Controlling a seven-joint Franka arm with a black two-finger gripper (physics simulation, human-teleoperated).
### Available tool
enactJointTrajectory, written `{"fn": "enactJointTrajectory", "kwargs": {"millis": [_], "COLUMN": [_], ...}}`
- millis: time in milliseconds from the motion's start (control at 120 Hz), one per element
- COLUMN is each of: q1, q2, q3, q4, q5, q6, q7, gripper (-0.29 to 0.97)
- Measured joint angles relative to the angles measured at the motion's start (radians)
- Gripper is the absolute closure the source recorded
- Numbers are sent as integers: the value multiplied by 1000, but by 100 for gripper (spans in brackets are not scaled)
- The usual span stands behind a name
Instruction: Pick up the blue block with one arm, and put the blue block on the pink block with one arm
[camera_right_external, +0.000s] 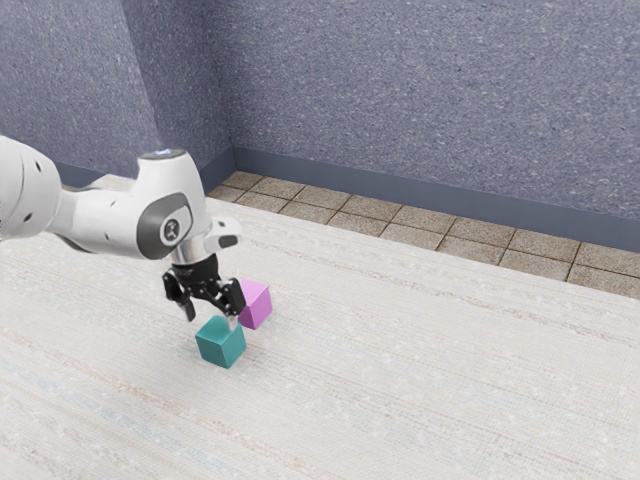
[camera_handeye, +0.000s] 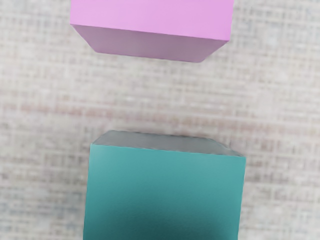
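The blue block (camera_right_external: 221, 342) is a teal-blue cube resting on the pale table. A pink block (camera_right_external: 256, 304) sits just behind it, toward the exterior view's right, with a narrow gap between them. My gripper (camera_right_external: 213, 306) hangs right above the blue block, open, its black fingers (camera_right_external: 187, 302) spread wider than the cube and still above its top face. In the wrist view the blue block (camera_handeye: 162, 195) lies directly under my hand, and the pink block (camera_handeye: 152, 27) lies beyond it across a strip of bare table.
The table (camera_right_external: 420, 380) stretches wide toward the exterior view's right and front. A tiled floor strip (camera_right_external: 450, 232) and a grey-blue wall (camera_right_external: 430, 90) lie behind it. One finger (camera_right_external: 238, 298) stands close to the pink block.
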Motion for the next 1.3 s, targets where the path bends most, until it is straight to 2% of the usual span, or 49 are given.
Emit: {"fn": "enactJointTrajectory", "kwargs": {"millis": [433,850,883,958,1067,1125,1233,1300], "q1": [-4,-11,-11,-11,-12,-13,-14,-14], "q2": [71,128,129,129,121,95,26,5], "q3": [-1,-1,-1,-1,0,-1,1,5], "q4": [3,3,3,3,3,8,19,74], "q5": [-7,-57,-58,-59,-51,-44,-22,-4], "q6": [68,113,115,117,118,116,85,37], "q7": [28,41,42,44,39,35,30,29], "gripper": [0,0,3,20,33,36,34,32]}}
